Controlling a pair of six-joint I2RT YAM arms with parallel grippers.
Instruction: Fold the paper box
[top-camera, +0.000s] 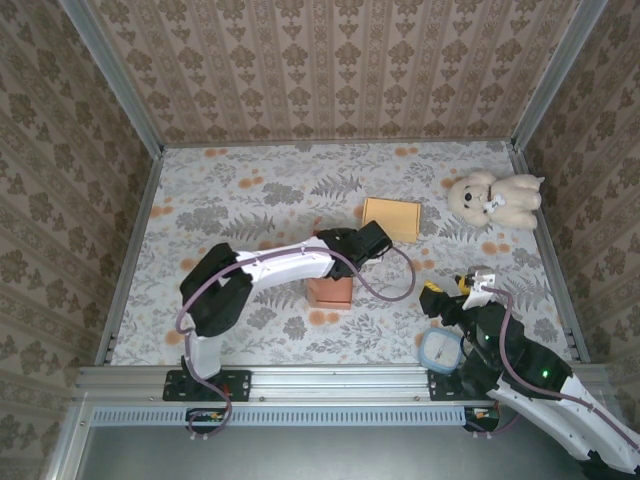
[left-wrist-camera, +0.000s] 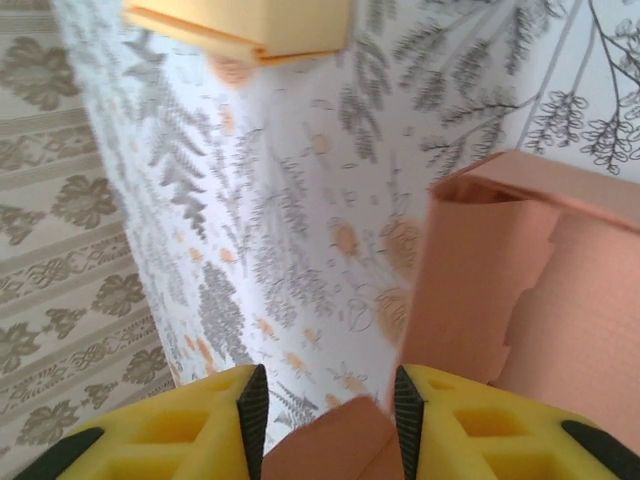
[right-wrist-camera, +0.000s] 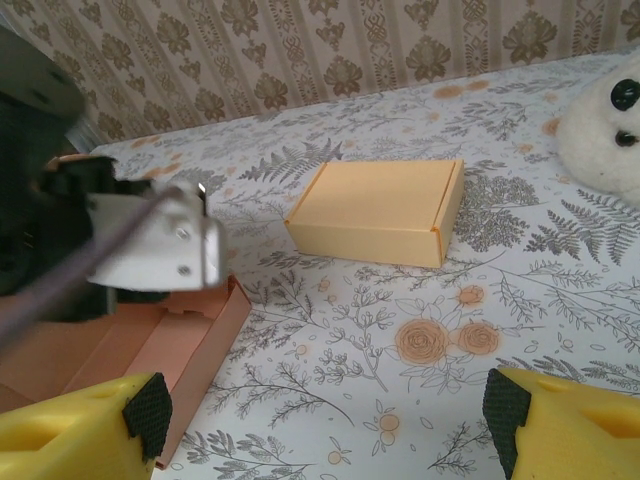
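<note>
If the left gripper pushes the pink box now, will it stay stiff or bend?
Probably bends: the pink box is open, its thin flaps standing loose. It looks light, so it may slide on the table. Flat sides: rolling unlikely.

You have bright, even, diffuse light from overhead, and shadows on the bench (top-camera: 250, 190) are faint and soft. Your left wrist view blurs the close pink box (left-wrist-camera: 520, 270). Your right wrist view is out of focus in its near-left foreground.

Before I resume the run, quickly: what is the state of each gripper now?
Left gripper: fingers apart over the pink cardboard box flap; grip cannot be told.
Right gripper: open, holding nothing.
</note>
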